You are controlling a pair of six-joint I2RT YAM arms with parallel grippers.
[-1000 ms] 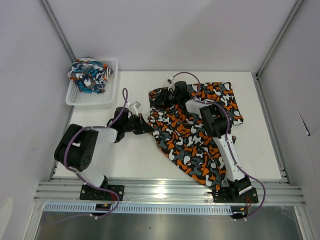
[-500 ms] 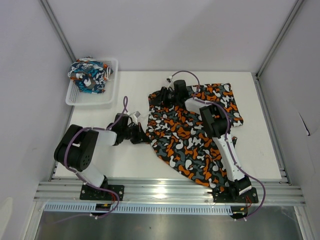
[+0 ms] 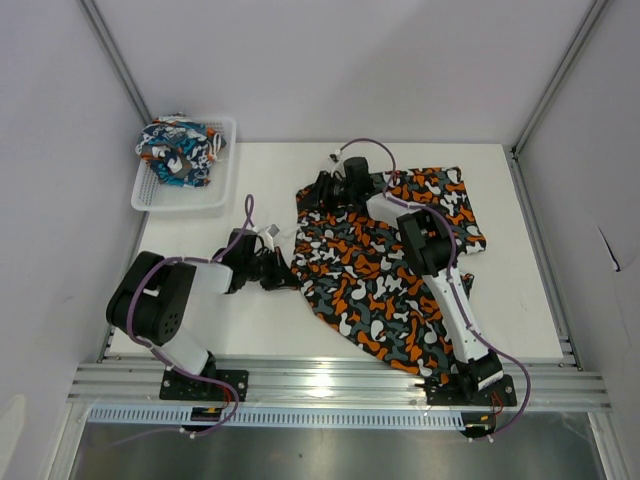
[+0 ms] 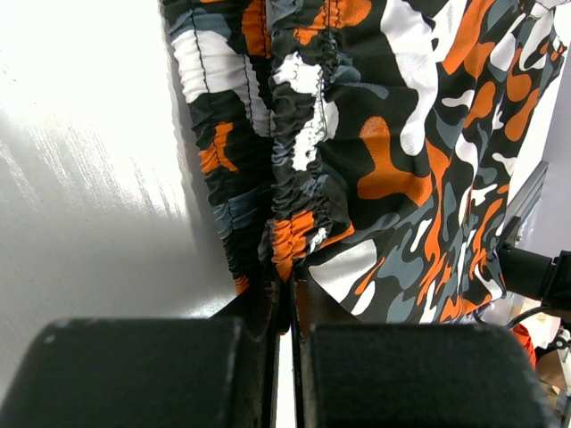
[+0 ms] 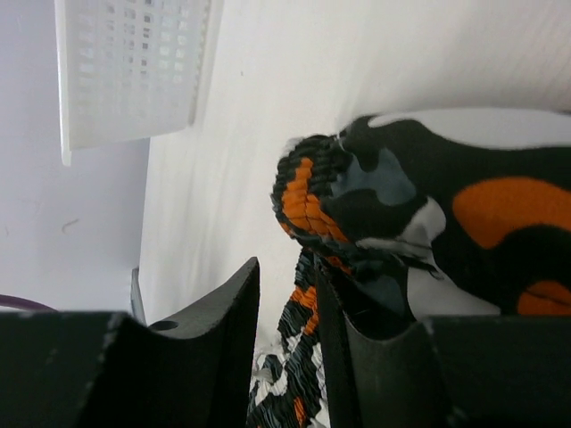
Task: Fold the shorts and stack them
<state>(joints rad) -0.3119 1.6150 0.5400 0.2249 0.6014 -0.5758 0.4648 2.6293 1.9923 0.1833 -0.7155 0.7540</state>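
Left end effector (image 3: 284, 273): drawn back toward its own base, pinch unchanged.
Camouflage shorts (image 3: 375, 285): the edge held by that end effector came along with it and now runs straighter up to the right end effector (image 3: 312, 192), which has edged slightly farther off.

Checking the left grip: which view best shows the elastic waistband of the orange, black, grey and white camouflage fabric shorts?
Left wrist: the gathered waistband shows close-up, pinched in the shut left gripper. Top external shows it small beside the arm; right wrist shows only one bunched end.
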